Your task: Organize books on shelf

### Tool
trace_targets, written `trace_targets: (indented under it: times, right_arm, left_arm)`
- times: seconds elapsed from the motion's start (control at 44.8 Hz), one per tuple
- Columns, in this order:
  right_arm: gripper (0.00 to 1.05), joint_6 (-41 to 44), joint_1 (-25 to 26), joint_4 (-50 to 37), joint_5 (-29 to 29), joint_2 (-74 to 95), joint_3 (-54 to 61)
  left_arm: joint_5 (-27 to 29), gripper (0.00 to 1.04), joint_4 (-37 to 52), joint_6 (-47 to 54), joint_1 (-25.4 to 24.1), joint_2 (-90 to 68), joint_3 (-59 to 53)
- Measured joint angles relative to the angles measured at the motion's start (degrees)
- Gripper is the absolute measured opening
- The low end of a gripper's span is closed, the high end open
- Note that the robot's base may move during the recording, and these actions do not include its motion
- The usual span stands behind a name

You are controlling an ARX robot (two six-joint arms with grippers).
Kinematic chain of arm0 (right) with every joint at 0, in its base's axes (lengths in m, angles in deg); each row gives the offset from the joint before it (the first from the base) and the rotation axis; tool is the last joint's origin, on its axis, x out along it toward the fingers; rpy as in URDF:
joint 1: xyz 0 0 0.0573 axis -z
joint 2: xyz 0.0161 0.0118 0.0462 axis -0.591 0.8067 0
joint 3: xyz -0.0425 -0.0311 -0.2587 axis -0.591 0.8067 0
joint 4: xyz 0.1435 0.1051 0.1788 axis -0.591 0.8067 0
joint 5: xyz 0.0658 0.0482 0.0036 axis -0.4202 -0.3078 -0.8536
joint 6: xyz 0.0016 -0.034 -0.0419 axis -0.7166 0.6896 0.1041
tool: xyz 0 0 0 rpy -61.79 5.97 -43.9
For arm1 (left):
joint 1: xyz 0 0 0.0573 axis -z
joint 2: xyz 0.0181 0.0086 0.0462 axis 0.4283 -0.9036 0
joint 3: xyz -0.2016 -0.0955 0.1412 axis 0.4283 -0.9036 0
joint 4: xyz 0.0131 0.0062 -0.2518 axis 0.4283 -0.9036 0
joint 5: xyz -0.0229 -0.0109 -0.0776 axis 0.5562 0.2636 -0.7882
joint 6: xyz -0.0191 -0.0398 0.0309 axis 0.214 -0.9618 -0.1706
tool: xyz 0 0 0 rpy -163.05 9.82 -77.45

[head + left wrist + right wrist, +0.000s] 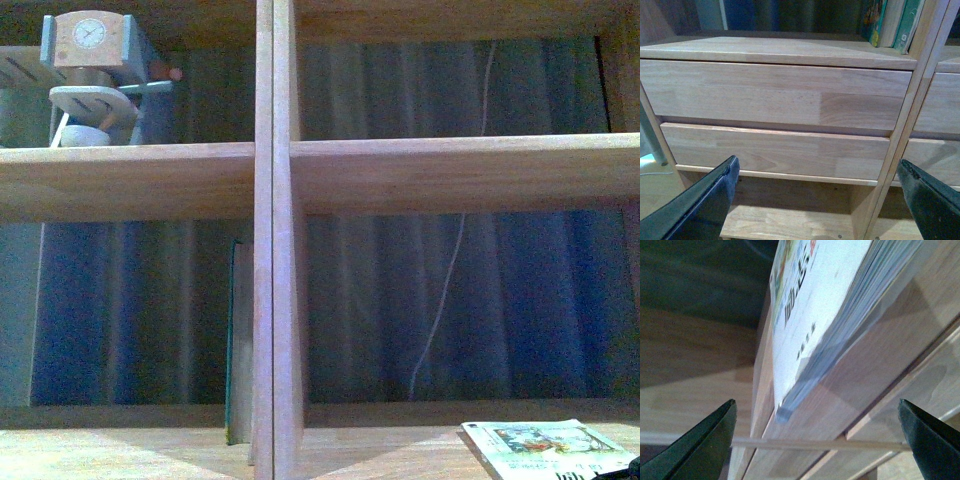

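The light-wood shelf (272,240) fills the front view, its upright divider splitting it into a left and a right column. In the lower left compartment a dark teal book (238,340) stands upright, pressed against the divider. In the lower right compartment the pale white-green book (545,445) lies flat on the board, cover up, at the near right edge. It is well apart from the teal one, with the divider between them. Up in the far left compartment sits a small wooden toy clock (88,35). A blue-grey curtain (520,300) hangs behind the open back, and a thin white cable (450,270) trails down in front of it.

The left tool (815,200) has its two dark fingers (700,205) spread wide apart with nothing between them. It faces two plain drawer fronts (775,95), stacked one above the other. Above the drawers a few upright book spines (892,22) lean beside the divider.

The right tool (815,445) is also spread wide, its fingers (935,440) either side of empty air. Just ahead of it the pale white-green book (810,315) rests on the board, its page edges and near corner toward the tool and dark characters showing on its cover. The fingers do not touch it.
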Motion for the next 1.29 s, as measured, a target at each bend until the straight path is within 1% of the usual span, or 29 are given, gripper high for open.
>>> trace_targets:
  times: [0.335, 0.669, 0.736, 0.759, 1.093, 1.116, 1.25, 1.294]
  right_arm:
    - [0.98, -2.0, -0.2, 0.1, 6.1, 8.0, -6.9]
    - [0.97, -2.4, -0.2, 2.0, 9.0, 9.4, -11.9]
    - [0.89, -2.3, -0.2, 2.5, 9.3, 9.5, -12.5]
    - [0.87, -2.3, -0.2, 2.5, 9.4, 9.6, -12.6]
    - [0.38, -2.3, -0.9, 3.0, 10.1, 10.0, -13.1]
    - [0.36, -2.3, -0.9, 3.0, 10.1, 10.0, -13.1]
    - [0.15, -3.1, -0.9, 2.2, 9.9, 9.9, -13.1]
    - [0.10, -3.6, -0.8, 1.9, 9.7, 9.9, -13.1]
  left_arm:
    - [0.0, 0.97, 0.0, 0.0, 0.0, 0.0, 0.0]
    - [0.0, 0.97, 0.0, 0.0, 0.0, 0.0, 0.0]
    - [0.0, 0.97, 0.0, 0.0, 0.0, 0.0, 0.0]
    - [0.0, 0.97, 0.0, 0.0, 0.0, 0.0, 0.0]
    - [0.0, 0.97, 0.0, 0.0, 0.0, 0.0, 0.0]
    - [0.0, 0.97, 0.0, 0.0, 0.0, 0.0, 0.0]
    - [0.0, 0.97, 0.0, 0.0, 0.0, 0.0, 0.0]
    - [0.0, 0.97, 0.0, 0.0, 0.0, 0.0, 0.0]
